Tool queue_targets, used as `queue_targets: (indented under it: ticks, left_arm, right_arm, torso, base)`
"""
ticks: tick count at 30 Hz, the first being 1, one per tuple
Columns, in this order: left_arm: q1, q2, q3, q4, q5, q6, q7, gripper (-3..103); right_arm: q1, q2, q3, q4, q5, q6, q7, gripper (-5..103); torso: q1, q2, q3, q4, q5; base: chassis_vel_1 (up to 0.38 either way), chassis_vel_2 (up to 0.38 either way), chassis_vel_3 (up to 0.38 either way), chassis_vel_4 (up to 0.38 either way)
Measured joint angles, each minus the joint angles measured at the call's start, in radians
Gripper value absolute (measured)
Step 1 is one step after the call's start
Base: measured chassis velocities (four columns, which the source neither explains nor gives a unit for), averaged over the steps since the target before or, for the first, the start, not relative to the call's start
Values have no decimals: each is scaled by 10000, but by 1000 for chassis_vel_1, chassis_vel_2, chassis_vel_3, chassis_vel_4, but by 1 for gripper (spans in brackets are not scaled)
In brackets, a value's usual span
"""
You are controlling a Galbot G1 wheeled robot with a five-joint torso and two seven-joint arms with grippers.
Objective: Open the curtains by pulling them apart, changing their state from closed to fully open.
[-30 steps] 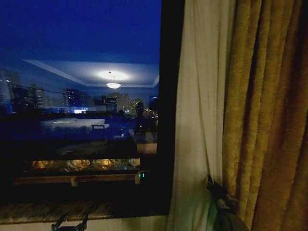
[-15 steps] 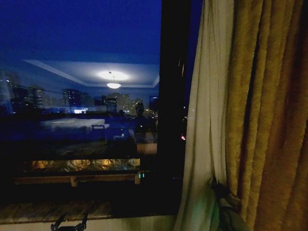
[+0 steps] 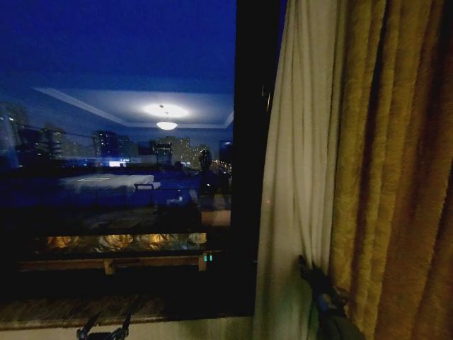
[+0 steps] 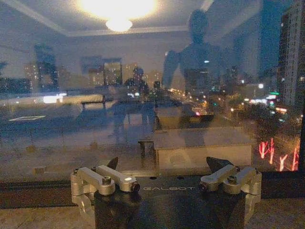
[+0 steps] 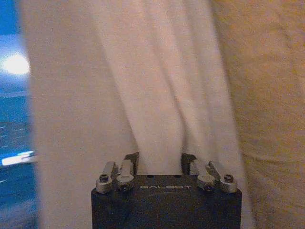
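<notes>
Curtains: we see one sheer cream curtain (image 3: pixel 294 177) hanging at about 3 o'clock in our head view, gathered between the dark window frame (image 3: pixel 251 156) and the golden-brown drape (image 3: pixel 393 170) just beside it. Our right gripper (image 3: pixel 306 269) reaches up from 5 o'clock, its arm rising out of the lower edge, fingers buried in the pleats. In the right wrist view the right gripper (image 5: pixel 161 162) has a fold of curtain (image 5: pixel 143 86) between its fingertips (image 5: pixel 131 157); whether they pinch it, we cannot tell. Our left gripper (image 4: pixel 163 167) sits low at 7 o'clock near the windowsill (image 3: pixel 78 309), fingers spread apart, facing the glass (image 3: pixel 120 142).
</notes>
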Motion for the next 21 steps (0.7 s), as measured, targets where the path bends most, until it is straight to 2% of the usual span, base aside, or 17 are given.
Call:
queue_targets:
  ticks: [1,4,6,11,12,13,21]
  left_arm:
    - [-8,-3,-11,31,2,5,-2,100]
    - [-16,-5,-23,64,3,8,-6,100]
    - [-19,-22,-27,102,3,12,-15,100]
    - [-41,-61,-36,139,-1,12,-30,100]
    - [-45,-71,-39,157,-14,13,-37,100]
    - [-48,-78,-37,165,-23,12,-40,100]
    - [-84,-43,-34,172,-191,2,-50,100]
  right_arm:
    - [-230,-1,-210,437,-13,-160,-51,54]
    - [-517,-1,-436,933,-20,-336,-81,60]
    - [-1048,-2,-796,1622,-61,-500,-86,71]
    - [-1736,-2,-1077,2217,-351,-548,-87,82]
    - [-2069,-2,-1199,2419,-517,-547,-113,92]
    - [-2318,-2,-1303,2526,-683,-536,-135,96]
    - [-2937,-1,-1766,2527,-1630,97,-31,100]
  torso:
    - [0,0,0,-1,-1]
    - [0,0,0,-1,-1]
    - [0,0,0,2,-2]
    - [0,1,-1,-2,-2]
    - [0,2,-1,-2,-1]
    - [0,2,-1,-2,-1]
    - [0,2,-1,-1,0]
  base:
    - [0,0,0,0]
    - [0,0,0,0]
    - [0,0,0,0]
    - [0,0,0,0]
    - [0,0,0,0]
    - [0,0,0,0]
    - [0,0,0,0]
